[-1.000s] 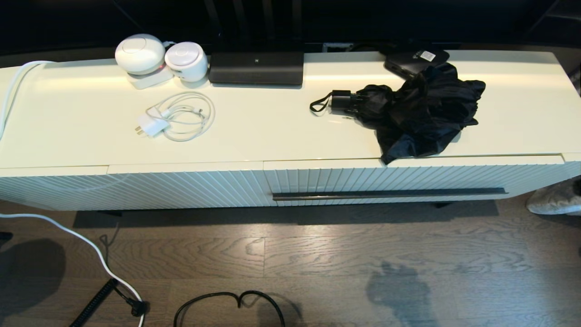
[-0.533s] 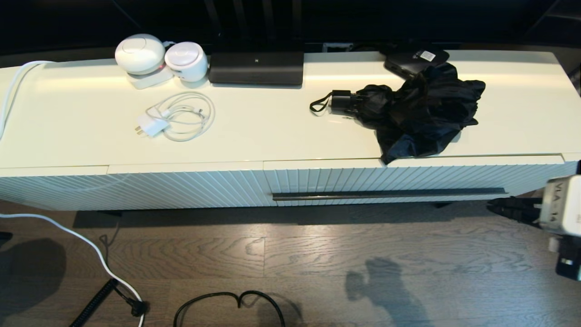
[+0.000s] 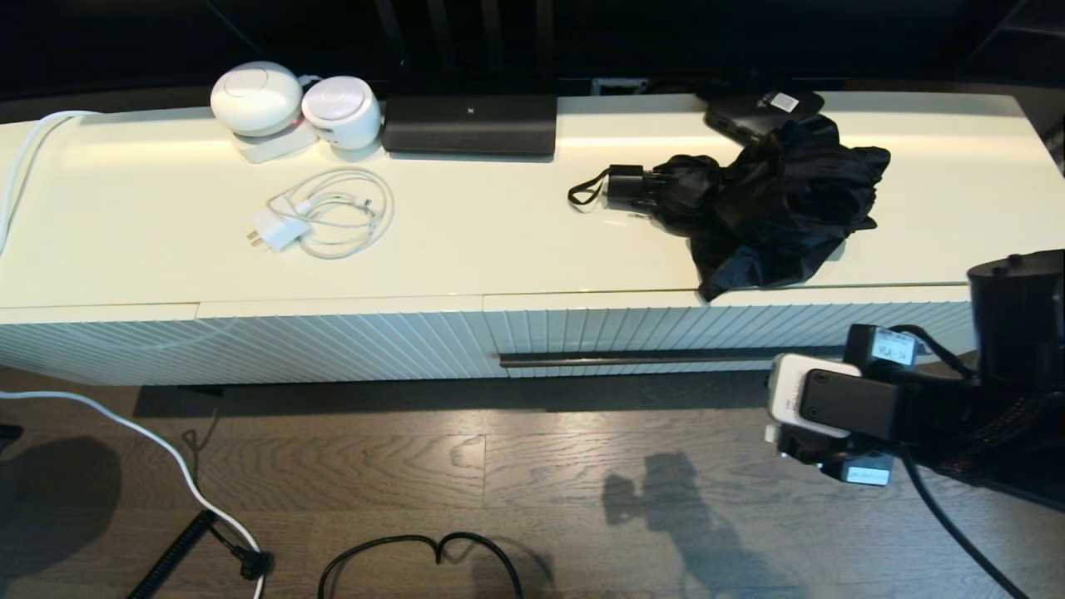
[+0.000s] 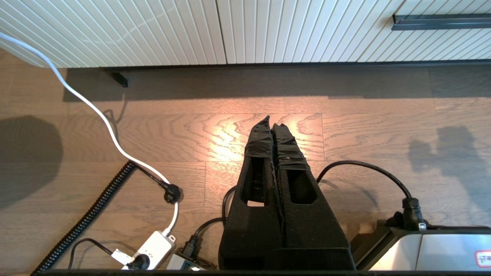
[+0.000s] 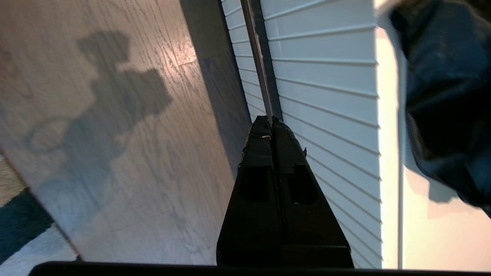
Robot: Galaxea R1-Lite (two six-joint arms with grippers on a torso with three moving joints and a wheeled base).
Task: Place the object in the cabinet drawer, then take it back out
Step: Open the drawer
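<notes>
The black folding umbrella (image 3: 765,208) lies on the cabinet top at the right, its bunched fabric hanging a little over the front edge and its short handle (image 3: 624,185) pointing left. Below it the cream ribbed drawer (image 3: 715,329) is closed, with its dark bar handle (image 3: 649,358) along the lower front. My right gripper (image 5: 270,120) is shut and empty, low in front of the drawer's right end, its tips pointing along the bar handle (image 5: 261,69); umbrella fabric (image 5: 445,96) shows above. My left gripper (image 4: 273,120) is shut and empty, parked over the floor.
On the cabinet top sit two white round devices (image 3: 287,104), a white charger with coiled cable (image 3: 324,218), a long black device (image 3: 470,125) and a flat black box with a white label (image 3: 761,108). Cables (image 3: 416,553) and a white cord (image 3: 125,433) lie on the wood floor.
My right arm has come in from the right edge and moved left, down in front of the drawer's right end. The umbrella and drawer have not moved.
</notes>
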